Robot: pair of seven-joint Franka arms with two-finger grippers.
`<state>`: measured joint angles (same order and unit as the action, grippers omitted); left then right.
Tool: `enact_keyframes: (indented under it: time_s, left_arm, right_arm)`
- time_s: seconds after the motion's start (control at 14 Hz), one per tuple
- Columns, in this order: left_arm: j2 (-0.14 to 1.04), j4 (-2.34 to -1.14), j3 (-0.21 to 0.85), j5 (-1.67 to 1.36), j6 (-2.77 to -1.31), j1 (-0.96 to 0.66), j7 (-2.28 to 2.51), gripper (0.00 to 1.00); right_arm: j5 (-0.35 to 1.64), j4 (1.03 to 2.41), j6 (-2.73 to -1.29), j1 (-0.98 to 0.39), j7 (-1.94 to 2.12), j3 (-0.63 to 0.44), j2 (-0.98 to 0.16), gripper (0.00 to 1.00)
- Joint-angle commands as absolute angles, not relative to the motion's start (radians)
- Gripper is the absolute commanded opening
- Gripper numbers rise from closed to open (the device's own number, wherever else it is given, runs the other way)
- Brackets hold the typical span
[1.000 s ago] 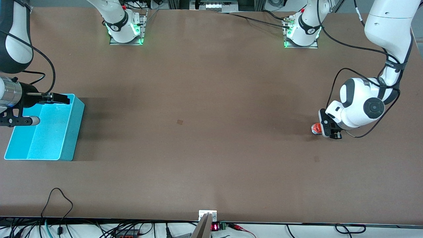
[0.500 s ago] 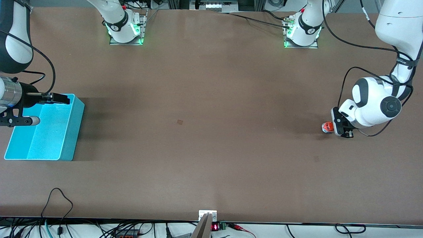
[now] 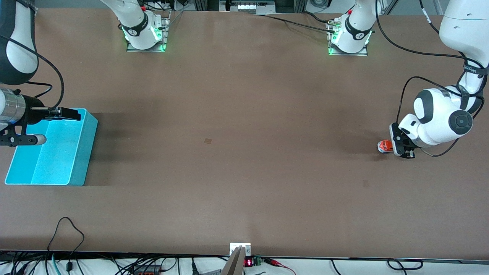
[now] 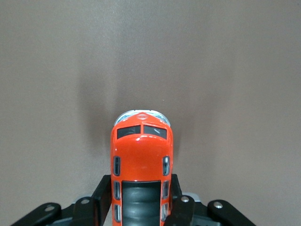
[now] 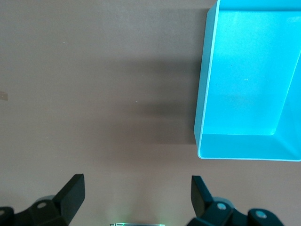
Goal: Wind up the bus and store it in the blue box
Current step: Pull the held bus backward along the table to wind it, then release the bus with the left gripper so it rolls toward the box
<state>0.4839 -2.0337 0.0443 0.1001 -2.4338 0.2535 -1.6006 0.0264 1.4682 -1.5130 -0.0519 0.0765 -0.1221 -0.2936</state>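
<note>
At the right arm's end of the table the right gripper (image 3: pixel 57 126) waits spread over the blue box (image 3: pixel 82 152), while the left gripper (image 3: pixel 397 147) pinches the bus (image 3: pixel 385 146) on the table (image 3: pixel 244 172) well apart, where a slipping rear pinch could skid wheels, spoiling winding.

My table (image 3: pixel 244 172) is wide, brown and matte, with soft shadows on it. Black cables (image 3: pixel 68 229) hang along its edge nearest the front camera.
</note>
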Motion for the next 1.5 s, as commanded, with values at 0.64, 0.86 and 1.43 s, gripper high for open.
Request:
enact_keyframes:
  time_s: [0.64, 0.86, 1.43]
  left_arm:
    - [0.474, -2.023, 0.055, 0.109, -2.402, 0.272, -1.591, 1.00]
    - [0.430, -2.023, 0.058, 0.109, -2.324, 0.262, -1.560, 1.00]
    - [0.354, -1.908, 0.120, 0.114, -2.070, 0.262, -1.379, 1.00]
  right_arm:
    - [0.034, 1.466, -1.513, -0.044, 0.091, -0.118, -0.288, 1.00]
    - [0.034, 1.466, -1.513, -0.044, 0.091, -0.118, -0.288, 1.00]
    - [0.034, 1.466, -1.513, -0.044, 0.091, -0.118, -0.290, 1.00]
